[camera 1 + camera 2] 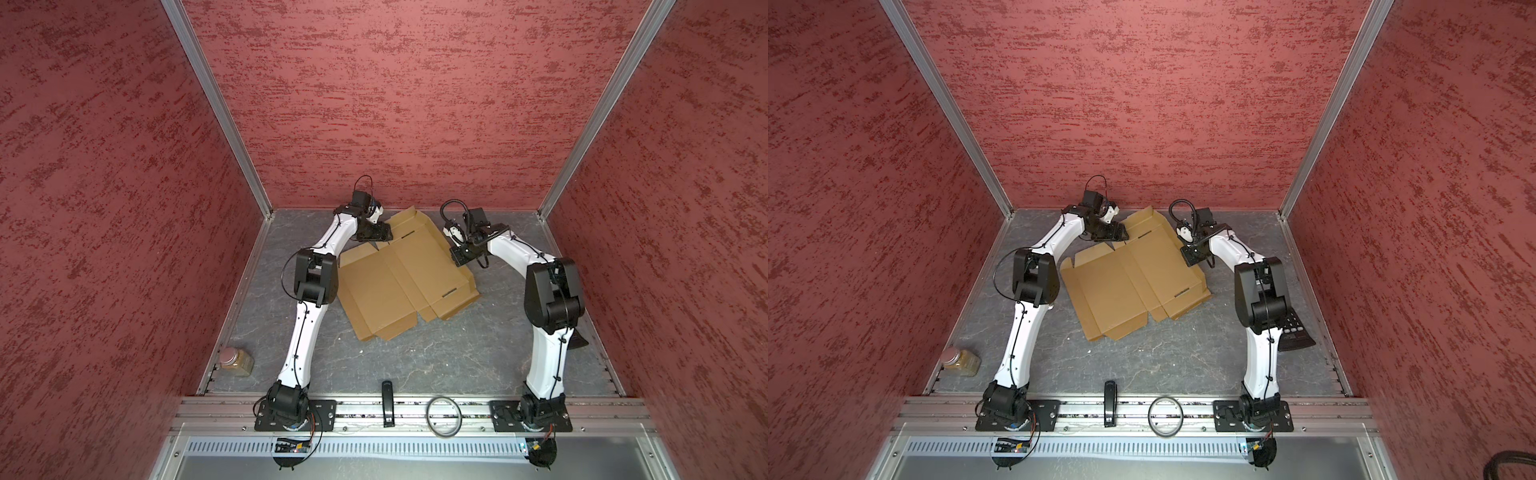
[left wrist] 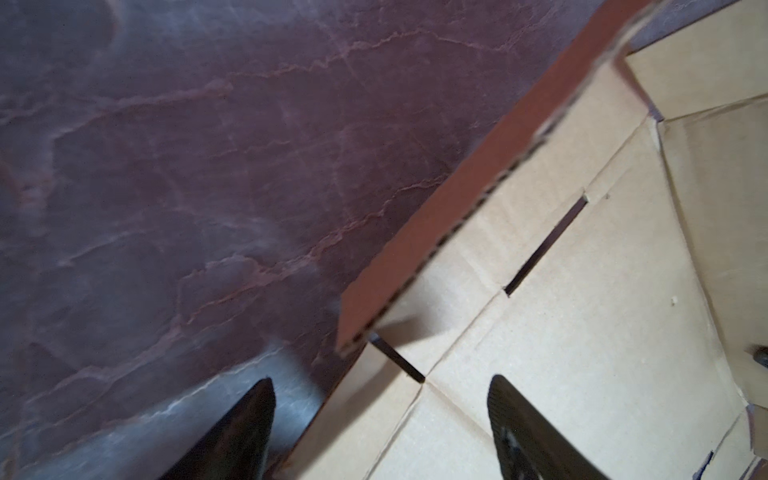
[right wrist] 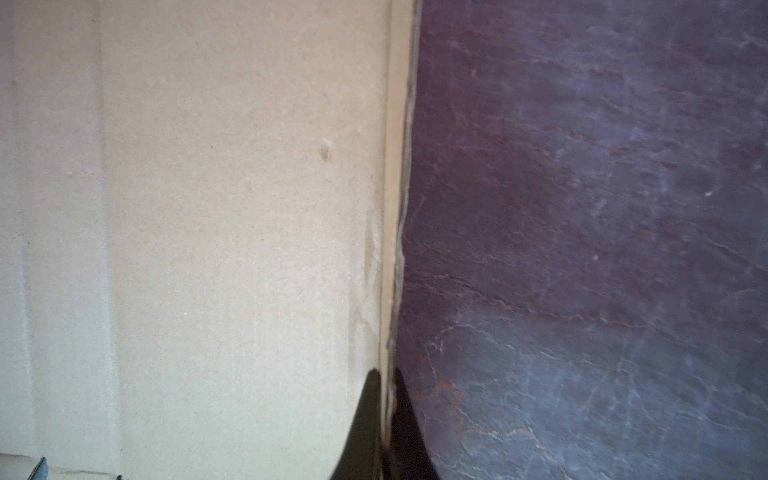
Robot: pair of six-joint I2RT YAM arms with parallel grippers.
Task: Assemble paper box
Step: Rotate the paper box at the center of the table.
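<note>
Overhead: red textured walls [image 1: 415,104] on three sides, and a grey veined table [image 1: 415,365] as the floor.

The paper box [image 1: 399,282] lies unfolded on the table's far half, between the two arms. It is a tan sheet with creases, slots and flaps, mostly flat. The flaps at its far corner stand partly raised.

The left gripper [image 1: 384,237] is at the sheet's far-left corner. The left wrist view shows its jaws spread wide, one finger [image 2: 249,424] over bare table and the other over cardboard [image 2: 582,332], beside a lifted flap. Whether it touches the sheet, cannot tell.

The right gripper [image 1: 457,259] is at the sheet's right edge. The right wrist view shows it [image 3: 386,374] pinched closed on that thin cardboard edge [image 3: 390,249].

Small items:
- A jar [image 1: 237,362] of brownish contents sits at the near-left table corner.
- A ring [image 1: 444,416] and a black bar [image 1: 387,405] lie on the front rail.
</note>
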